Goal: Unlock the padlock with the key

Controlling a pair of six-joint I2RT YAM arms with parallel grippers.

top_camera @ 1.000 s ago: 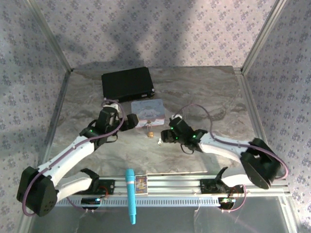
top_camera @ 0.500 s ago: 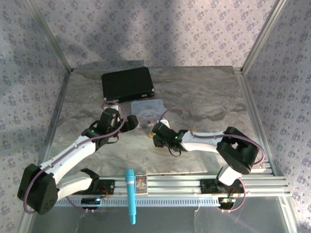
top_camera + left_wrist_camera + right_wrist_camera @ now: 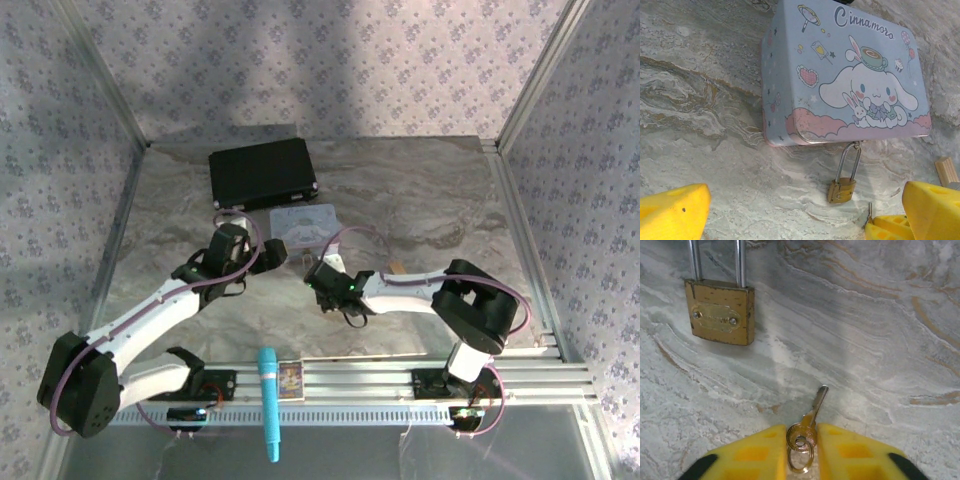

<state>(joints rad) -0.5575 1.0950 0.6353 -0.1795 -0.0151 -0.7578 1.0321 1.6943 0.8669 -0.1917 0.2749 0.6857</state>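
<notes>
Over on the left, the left gripper (image 3: 805, 212) hung well above the marbled grey table top (image 3: 700, 125). Its yellow fingers were spread wide and had nothing between them. In front of it we had the pastel blue cartoon-bunny tin (image 3: 840, 75). The small brass padlock (image 3: 841, 190) hung by its thin silvery shackle from the clasp on the tin's near edge, with its body lying flat on the table. Just right of that, the right gripper (image 3: 801, 440) had its yellow fingers pinched on the head of the tiny silvery key (image 3: 813, 407). The blade stuck out forward, with its tip near the padlock body but not touching it. Further right, a tan wooden block (image 3: 946, 170) lay off by itself.
</notes>
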